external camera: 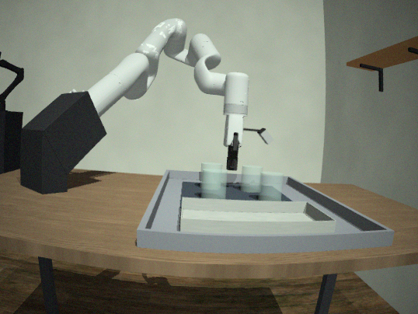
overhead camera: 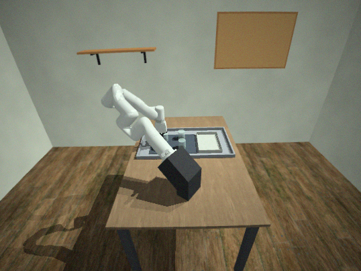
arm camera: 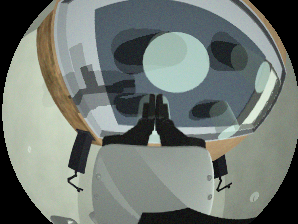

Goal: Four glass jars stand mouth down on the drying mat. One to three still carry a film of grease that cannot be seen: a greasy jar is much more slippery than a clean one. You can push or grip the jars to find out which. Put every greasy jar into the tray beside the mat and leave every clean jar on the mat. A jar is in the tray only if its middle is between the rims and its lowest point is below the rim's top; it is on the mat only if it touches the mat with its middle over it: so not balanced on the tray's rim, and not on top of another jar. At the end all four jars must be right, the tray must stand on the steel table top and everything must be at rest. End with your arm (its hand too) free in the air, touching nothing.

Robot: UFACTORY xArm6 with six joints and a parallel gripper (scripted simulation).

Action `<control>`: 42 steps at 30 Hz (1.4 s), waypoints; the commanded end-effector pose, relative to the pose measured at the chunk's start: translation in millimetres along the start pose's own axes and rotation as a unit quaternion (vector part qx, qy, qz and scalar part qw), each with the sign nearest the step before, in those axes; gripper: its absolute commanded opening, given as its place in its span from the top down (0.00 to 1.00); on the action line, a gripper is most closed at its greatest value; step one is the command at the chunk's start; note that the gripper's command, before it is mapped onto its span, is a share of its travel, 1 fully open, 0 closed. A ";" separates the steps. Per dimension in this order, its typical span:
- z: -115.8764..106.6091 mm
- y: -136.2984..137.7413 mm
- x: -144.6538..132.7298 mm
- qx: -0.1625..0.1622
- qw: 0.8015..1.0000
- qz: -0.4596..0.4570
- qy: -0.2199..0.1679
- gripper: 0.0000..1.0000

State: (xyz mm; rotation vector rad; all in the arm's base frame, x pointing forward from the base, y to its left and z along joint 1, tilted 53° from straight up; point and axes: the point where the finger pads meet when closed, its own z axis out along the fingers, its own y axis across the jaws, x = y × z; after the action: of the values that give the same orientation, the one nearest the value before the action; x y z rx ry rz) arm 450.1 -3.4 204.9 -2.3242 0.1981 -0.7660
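Note:
Pale glass jars stand mouth down on the dark drying mat (external camera: 233, 192). The exterior view shows three: a left jar (external camera: 211, 176), a middle jar (external camera: 252, 179) and a right jar (external camera: 272, 184). The top view shows two jars (overhead camera: 180, 133) (overhead camera: 181, 143); the arm hides the rest. My gripper (external camera: 232, 162) hangs straight down between the left and middle jars, with its tips at about jar-top height. It is shut and empty. In the wrist view the shut fingers (arm camera: 154, 106) point at the round top of one jar (arm camera: 174, 63), just in front of them. The white tray (external camera: 249, 215) beside the mat holds no jar.
Mat and tray lie inside a grey rimmed steel table top on the wooden table. The arm's dark base block (external camera: 58, 141) stands at the table's near side in the top view (overhead camera: 181, 172).

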 end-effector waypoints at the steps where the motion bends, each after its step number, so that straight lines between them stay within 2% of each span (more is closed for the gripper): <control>1: -0.6 -0.1 0.9 0.000 1.000 0.000 0.001 1.00; 38: -0.6 -0.1 0.9 0.000 1.000 0.000 0.001 1.00; 39: -0.6 -0.1 0.9 0.000 1.000 0.000 0.001 0.00; 42: -0.6 -0.1 0.9 0.000 1.000 0.000 0.001 0.00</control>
State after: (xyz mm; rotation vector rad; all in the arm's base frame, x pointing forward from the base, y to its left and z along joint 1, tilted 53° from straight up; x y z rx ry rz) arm 450.1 -3.4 204.9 -2.3242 0.1981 -0.7660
